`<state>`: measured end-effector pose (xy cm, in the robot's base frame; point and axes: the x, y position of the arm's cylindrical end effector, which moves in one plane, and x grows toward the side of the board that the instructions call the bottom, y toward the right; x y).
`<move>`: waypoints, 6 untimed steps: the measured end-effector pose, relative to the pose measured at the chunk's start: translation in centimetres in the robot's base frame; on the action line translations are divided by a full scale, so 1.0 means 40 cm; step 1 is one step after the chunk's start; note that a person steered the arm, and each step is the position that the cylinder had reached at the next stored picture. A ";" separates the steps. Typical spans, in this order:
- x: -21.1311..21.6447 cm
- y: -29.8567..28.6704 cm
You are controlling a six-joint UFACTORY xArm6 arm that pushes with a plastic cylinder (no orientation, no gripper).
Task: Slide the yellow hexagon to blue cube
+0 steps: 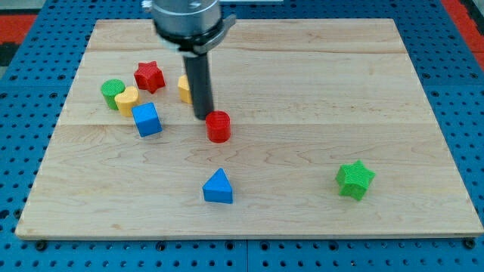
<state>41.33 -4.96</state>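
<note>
My tip beside red cylinder

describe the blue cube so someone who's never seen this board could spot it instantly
Start at the wooden board and go to the cluster of blocks in its upper left. The blue cube is the lowest block there, just below the yellow heart and left of my tip. The only other blue block, the blue triangle, sits alone near the bottom edge.

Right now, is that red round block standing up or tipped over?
Standing upright: the red cylinder shows its flat round top facing up, just right of my tip.
</note>
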 end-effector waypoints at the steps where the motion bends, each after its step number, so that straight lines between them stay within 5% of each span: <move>1: -0.119 0.020; 2: -0.171 -0.040; 6: -0.101 -0.176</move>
